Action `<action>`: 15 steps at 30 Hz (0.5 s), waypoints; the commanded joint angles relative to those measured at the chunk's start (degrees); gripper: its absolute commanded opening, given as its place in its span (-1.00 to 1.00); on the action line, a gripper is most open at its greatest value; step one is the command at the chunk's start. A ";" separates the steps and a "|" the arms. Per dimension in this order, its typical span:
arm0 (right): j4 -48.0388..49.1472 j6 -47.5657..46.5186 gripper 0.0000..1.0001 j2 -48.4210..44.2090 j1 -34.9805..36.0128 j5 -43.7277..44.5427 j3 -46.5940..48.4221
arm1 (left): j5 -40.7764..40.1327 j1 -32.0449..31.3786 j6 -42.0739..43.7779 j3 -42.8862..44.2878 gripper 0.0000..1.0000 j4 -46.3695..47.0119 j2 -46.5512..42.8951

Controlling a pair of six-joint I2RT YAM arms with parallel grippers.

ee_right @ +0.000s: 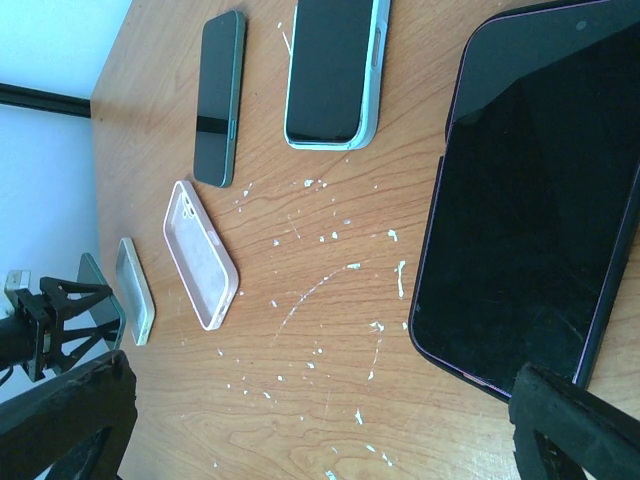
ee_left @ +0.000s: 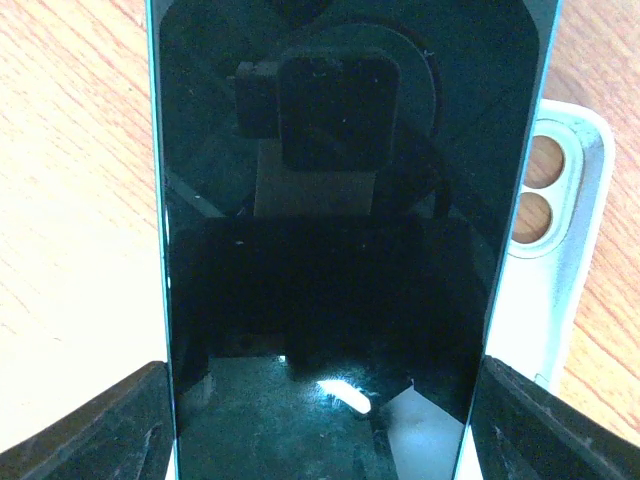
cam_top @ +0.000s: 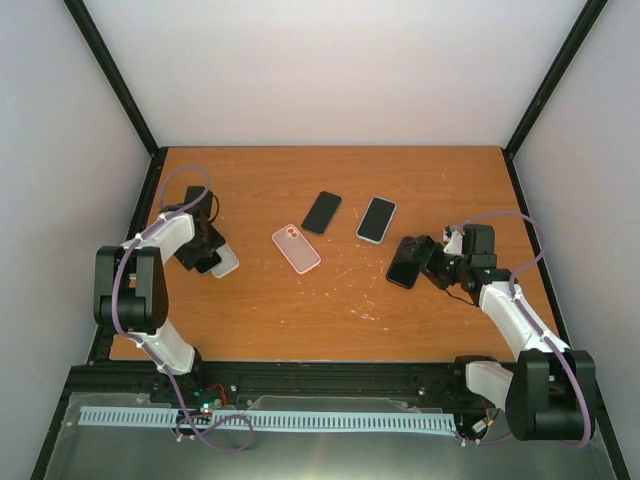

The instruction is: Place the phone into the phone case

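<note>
My left gripper (cam_top: 205, 258) (ee_left: 325, 420) is shut on a dark-screened phone (ee_left: 340, 250) with teal edges, gripped across its width. It holds the phone tilted just above a pale phone case (ee_left: 572, 230) (cam_top: 228, 264) lying on the table at the left; the case's camera holes show to the phone's right. An empty pink phone case (cam_top: 296, 248) (ee_right: 200, 255) lies open side up near the middle. My right gripper (cam_top: 428, 262) (ee_right: 320, 420) stands open low over the table. A purple-edged dark phone (ee_right: 540, 200) (cam_top: 404, 266) lies flat by its right finger (ee_right: 575, 425).
A bare dark phone (cam_top: 322, 212) (ee_right: 218, 100) and a phone in a light blue case (cam_top: 376, 219) (ee_right: 330, 70) lie side by side behind the pink case. White scuffs mark the wooden table (cam_top: 340, 310). Black frame posts rise at the back corners.
</note>
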 commanded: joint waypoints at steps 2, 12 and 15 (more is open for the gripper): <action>0.52 -0.17 1.00 -0.73 -0.24 0.24 0.33 | 0.91 -0.35 -0.24 3.47 0.16 1.54 1.77; 0.43 -0.32 1.00 -0.38 -0.27 0.57 0.25 | 2.84 -1.21 -0.89 4.99 0.13 2.21 3.48; 0.52 -0.30 1.00 -0.38 -0.22 0.62 0.19 | 3.78 -1.36 -1.09 4.65 0.12 2.31 3.37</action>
